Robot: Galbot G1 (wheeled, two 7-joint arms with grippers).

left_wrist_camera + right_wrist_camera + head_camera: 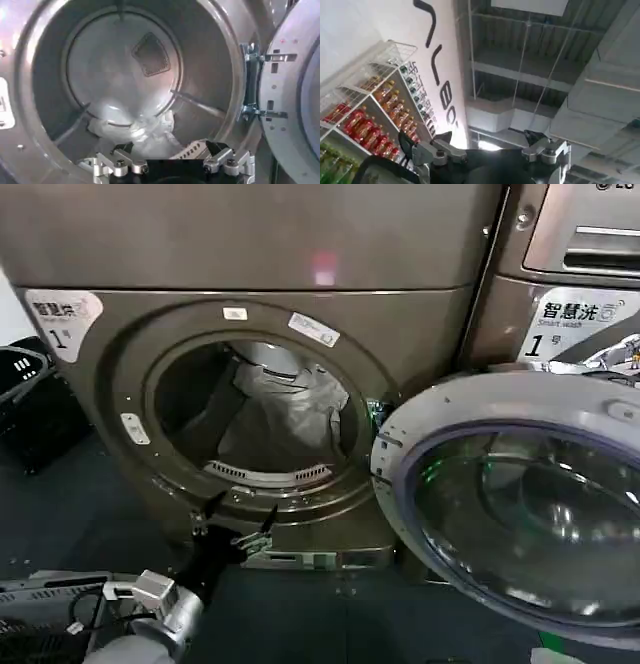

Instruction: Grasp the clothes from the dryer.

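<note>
The dryer (250,364) stands with its silver-rimmed glass door (520,514) swung fully open to the right, so the round porthole is clear; that much of the job looks done. The clothes (285,409) are still inside the drum, a pale grey-white bundle heaped toward the right and far side of the opening in the head view. In the left wrist view the fabric (145,132) lies slumped on the drum floor near the lip. The bundle has no crisp direction, but its long axis appears to run up the drum wall, from the low near edge toward the upper far right, with a folded tip uppermost. The left gripper (238,522) hovers just outside and below the porthole rim, aimed into the drum, its jaws spread wide and grasping nothing. The right gripper (487,145) is turned away from the machine toward the ceiling and a shelf of bottles (365,115), its jaws likewise released and empty. What remains, in my judgement, is the whole grasp: reaching in, closing on the fabric and drawing it out.
</note>
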